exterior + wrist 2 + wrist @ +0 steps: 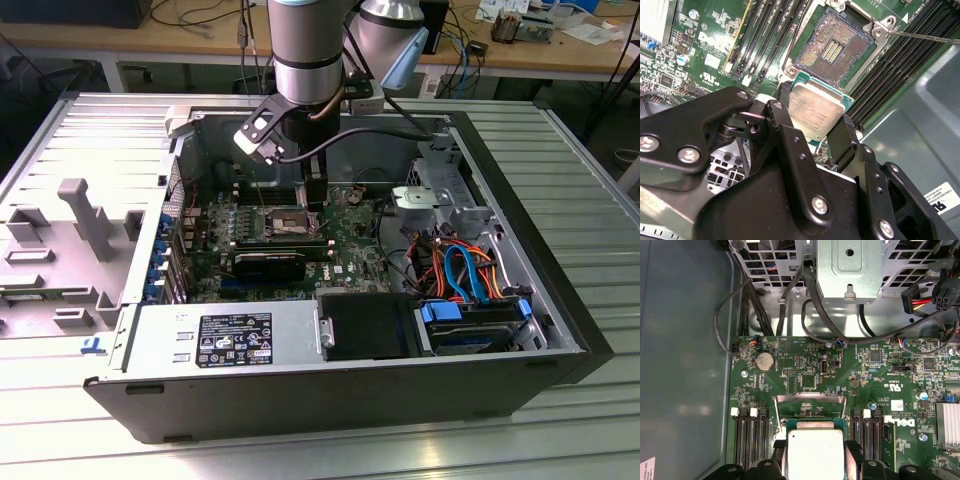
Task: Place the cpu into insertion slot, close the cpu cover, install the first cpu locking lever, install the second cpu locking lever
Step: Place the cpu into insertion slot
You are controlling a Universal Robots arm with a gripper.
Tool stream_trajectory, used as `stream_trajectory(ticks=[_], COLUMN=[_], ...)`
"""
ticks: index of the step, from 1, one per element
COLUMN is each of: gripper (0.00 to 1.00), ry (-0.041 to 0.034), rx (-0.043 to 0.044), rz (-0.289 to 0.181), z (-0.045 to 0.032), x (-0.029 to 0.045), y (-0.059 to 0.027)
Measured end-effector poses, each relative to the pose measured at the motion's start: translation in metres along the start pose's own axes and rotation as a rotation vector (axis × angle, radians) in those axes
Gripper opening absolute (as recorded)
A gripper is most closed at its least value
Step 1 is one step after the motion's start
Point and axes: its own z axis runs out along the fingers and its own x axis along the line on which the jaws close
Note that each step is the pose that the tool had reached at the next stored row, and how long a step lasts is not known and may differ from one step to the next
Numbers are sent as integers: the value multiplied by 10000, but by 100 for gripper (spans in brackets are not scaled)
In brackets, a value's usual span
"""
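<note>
Gripper (812, 131) jaws clamped on cpu (816, 111) edges, near the bare insertion slot (832, 47); cpu top print faint, unreadable

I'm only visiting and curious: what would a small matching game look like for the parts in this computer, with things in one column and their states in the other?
Things:
1 cpu
2 insertion slot
3 cpu cover
4 coin battery

States:
A standing open, tilted up
B clamped in the gripper
C round, silver
D empty, contacts bare

Pairs: 1-B, 2-D, 3-A, 4-C
</note>
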Motion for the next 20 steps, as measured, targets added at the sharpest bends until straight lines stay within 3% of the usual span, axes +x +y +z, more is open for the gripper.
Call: stream_trajectory(ticks=[16,20], gripper=[54,54], ry=[-19,-52], rx=[-5,-13], rz=[223,613], z=[7,9], x=[0,0], y=[-1,-1])
